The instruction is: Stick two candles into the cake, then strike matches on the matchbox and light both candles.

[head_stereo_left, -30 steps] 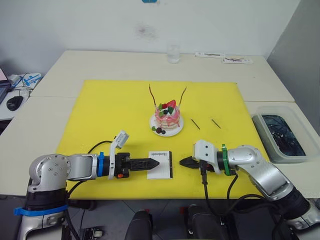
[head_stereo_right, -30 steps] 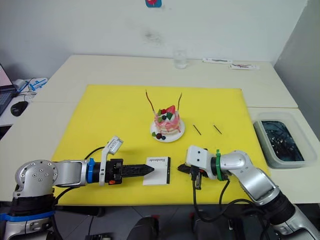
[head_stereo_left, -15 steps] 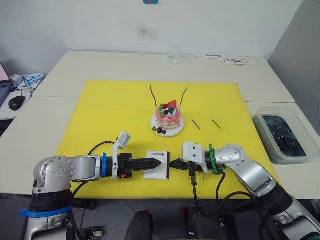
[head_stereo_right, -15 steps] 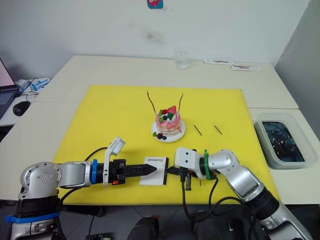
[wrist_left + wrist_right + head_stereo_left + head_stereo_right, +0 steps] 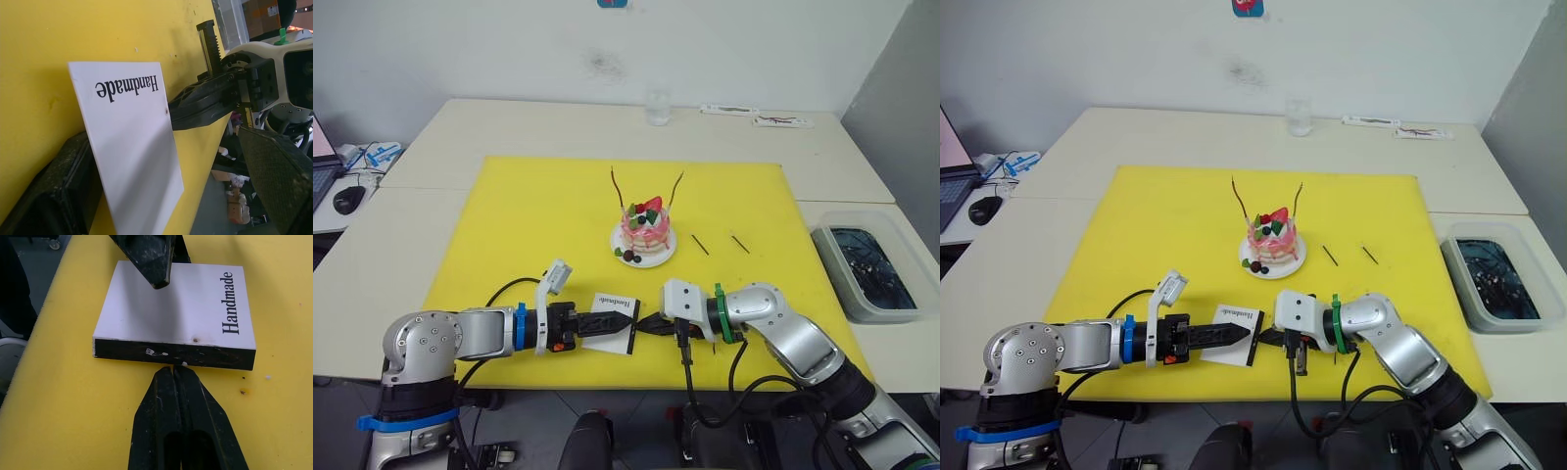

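The cake (image 5: 644, 230) sits on its small white plate mid-mat, with both candles (image 5: 617, 186) (image 5: 675, 188) stuck upright in it. Two matches (image 5: 700, 245) (image 5: 736, 244) lie on the mat to its right. Near the front edge, the white "Handmade" matchbox (image 5: 612, 321) is tilted up, one side resting on a finger (image 5: 49, 196) of my left gripper (image 5: 619, 318). That gripper is open and straddles the box. My right gripper (image 5: 173, 372) is shut, its tips pressed against the black striking strip (image 5: 176, 354). I see no match between its fingers.
The yellow mat (image 5: 509, 225) covers the middle of the table. A glass (image 5: 653, 106) stands at the back, with flat strips (image 5: 754, 116) to its right. A clear bin of dark contents (image 5: 867, 269) sits at the right; a mouse (image 5: 347, 199) lies far left.
My right gripper has slid left until its tips met the matchbox's black edge. The box has been pushed left and tipped up between the left gripper's fingers.
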Controlling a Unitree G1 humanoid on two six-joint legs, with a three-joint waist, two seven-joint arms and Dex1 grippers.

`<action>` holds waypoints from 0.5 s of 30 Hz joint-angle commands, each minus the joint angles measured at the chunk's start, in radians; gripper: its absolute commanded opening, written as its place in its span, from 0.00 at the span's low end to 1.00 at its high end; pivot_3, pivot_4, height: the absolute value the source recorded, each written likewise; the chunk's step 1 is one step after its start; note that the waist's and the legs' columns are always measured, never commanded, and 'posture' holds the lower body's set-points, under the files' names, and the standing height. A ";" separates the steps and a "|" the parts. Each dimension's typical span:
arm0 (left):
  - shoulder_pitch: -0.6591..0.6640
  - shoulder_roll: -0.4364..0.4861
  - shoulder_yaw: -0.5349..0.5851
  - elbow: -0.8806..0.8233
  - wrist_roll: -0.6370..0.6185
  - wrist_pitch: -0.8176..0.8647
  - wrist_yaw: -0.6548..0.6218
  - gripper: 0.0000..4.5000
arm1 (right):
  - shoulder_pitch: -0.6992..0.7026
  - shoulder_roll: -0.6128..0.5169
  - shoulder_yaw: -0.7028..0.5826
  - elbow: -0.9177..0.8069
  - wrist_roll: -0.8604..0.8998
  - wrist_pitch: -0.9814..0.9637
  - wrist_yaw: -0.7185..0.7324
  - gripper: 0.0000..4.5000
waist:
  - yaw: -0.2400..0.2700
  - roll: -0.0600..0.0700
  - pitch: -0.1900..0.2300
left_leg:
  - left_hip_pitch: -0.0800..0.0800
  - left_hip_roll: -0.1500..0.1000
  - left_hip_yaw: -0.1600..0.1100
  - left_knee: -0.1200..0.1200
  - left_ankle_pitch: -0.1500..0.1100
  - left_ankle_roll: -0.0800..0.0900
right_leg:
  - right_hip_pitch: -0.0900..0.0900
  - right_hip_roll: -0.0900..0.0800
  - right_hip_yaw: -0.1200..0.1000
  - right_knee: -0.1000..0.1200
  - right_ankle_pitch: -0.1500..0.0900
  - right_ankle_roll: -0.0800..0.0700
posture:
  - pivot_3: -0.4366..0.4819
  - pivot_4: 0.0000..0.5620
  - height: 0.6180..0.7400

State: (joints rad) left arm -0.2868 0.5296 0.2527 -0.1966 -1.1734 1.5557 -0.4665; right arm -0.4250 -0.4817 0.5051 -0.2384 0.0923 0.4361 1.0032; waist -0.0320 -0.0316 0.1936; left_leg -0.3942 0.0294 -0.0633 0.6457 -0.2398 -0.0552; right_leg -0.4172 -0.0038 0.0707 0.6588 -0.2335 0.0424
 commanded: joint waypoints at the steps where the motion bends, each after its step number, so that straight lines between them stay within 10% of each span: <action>1: 0.027 -0.019 -0.043 0.002 0.010 0.024 0.005 0.96 | -0.019 0.010 0.006 -0.011 -0.003 -0.021 0.009 0.00 | 0.000 0.000 0.000 | 0.000 0.000 0.000 0.000 0.000 0.000 | 0.000 0.000 0.000 0.000 0.000 0.000 | 0.48 0.27 1.00; 15: 0.061 -0.032 -0.046 -0.024 0.058 0.004 0.019 0.01 | -0.023 0.036 0.006 -0.024 0.002 -0.013 0.007 0.00 | -0.001 0.000 0.000 | -0.002 0.000 0.000 -0.001 0.000 0.000 | -0.002 0.000 -0.001 0.000 0.001 0.002 | 0.48 0.27 1.00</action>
State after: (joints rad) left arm -0.2466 0.5021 0.2413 -0.2093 -1.1241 1.5424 -0.4501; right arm -0.4328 -0.4475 0.5123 -0.2306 0.0913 0.4320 1.0026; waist -0.0330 -0.0317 0.1937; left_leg -0.3958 0.0296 -0.0639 0.6444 -0.2400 -0.0554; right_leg -0.4193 -0.0037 0.0701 0.6585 -0.2327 0.0445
